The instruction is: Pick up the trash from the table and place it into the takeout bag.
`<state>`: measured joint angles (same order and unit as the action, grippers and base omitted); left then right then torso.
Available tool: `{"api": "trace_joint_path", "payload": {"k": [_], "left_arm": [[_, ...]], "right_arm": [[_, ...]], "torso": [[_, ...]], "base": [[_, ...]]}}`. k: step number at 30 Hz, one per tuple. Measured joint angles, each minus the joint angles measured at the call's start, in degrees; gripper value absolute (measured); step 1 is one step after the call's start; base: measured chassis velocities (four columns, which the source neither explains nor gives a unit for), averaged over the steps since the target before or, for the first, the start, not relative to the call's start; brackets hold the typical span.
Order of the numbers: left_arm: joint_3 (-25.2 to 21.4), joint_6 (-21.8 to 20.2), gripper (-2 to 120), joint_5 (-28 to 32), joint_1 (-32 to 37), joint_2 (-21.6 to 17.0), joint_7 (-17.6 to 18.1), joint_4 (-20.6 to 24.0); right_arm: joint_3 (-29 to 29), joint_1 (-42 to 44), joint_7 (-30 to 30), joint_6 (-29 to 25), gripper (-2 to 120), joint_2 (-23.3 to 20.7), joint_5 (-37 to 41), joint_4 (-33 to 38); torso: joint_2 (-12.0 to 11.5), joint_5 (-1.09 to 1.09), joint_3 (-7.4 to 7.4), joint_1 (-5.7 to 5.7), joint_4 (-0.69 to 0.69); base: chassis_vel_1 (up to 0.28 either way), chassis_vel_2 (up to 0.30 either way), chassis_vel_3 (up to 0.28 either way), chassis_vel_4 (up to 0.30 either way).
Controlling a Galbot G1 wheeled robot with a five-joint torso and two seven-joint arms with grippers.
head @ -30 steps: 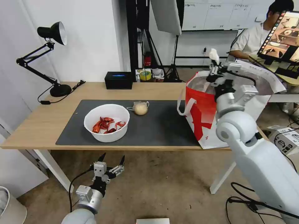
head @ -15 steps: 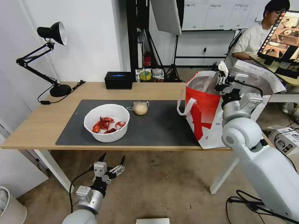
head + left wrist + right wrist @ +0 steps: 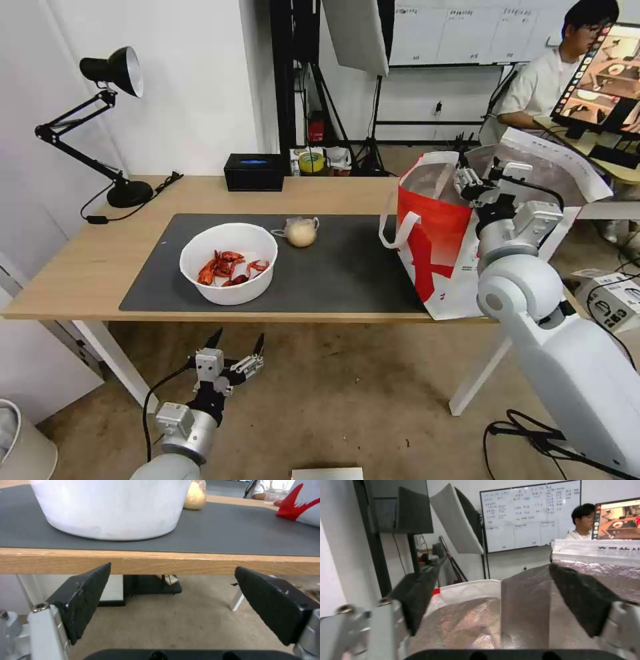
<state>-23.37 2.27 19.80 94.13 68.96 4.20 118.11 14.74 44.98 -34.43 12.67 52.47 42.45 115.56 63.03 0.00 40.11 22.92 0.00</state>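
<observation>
Two trash items lie on the surface's (image 3: 87,267) grey mat: white bowl of crayfish shells (image 3: 229,263), knotted bag (image 3: 300,231) behind it. Right hand (image 3: 481,180) above takeout bag (image 3: 433,233) mouth, fingers apart, empty. Left hand (image 3: 235,347) below surface edge, fingers apart.

Floor of takeout bag (image 3: 433,233) is hidden behind its red front wall and the right arm; contents cannot be told. Bowl (image 3: 110,507) is cut off by the left wrist picture's upper edge. Knotted bag (image 3: 300,232): its beige lump cannot be identified.
</observation>
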Motion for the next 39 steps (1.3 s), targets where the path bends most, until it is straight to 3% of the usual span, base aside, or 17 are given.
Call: {"api": "trace_joint_path", "payload": {"k": [4, 17, 27, 39], "left_arm": [[0.2, 0.0, 100, 0.0, -0.2, 0.0, 0.0, 0.0], [0.7, 0.0, 100, 0.1, -1.3, -0.4, 1.4, -0.4], [0.4, 0.3, 100, 0.2, -1.7, -0.6, 1.4, -1.0], [-0.1, 0.7, 100, 0.2, -1.4, -0.5, 1.4, -1.0]], "right_arm": [[0.2, 0.4, 1.7, 0.0, 98, -0.6, 1.2, 1.5], [0.1, 3.6, 15.7, -1.3, 100, -2.2, 4.8, 7.2], [-0.1, 12.2, 24.4, -3.4, 100, -3.7, -0.2, 11.8], [-1.2, 24.1, 26.6, -6.9, 100, -2.3, -8.6, 11.5]], "torso": [[0.0, 0.0, 0.0, 0.0, 0.0], [0.0, 0.0, 0.0, 0.0, 0.0], [0.0, -0.01, -0.01, 0.0, 0.0], [0.0, 0.0, -0.01, 0.0, 0.0]], "base": [[0.0, 0.0, 0.0, 0.0], [0.0, 0.0, 0.0, 0.0], [0.0, 0.0, 0.0, 0.0], [0.0, 0.0, 0.0, 0.0]]}}
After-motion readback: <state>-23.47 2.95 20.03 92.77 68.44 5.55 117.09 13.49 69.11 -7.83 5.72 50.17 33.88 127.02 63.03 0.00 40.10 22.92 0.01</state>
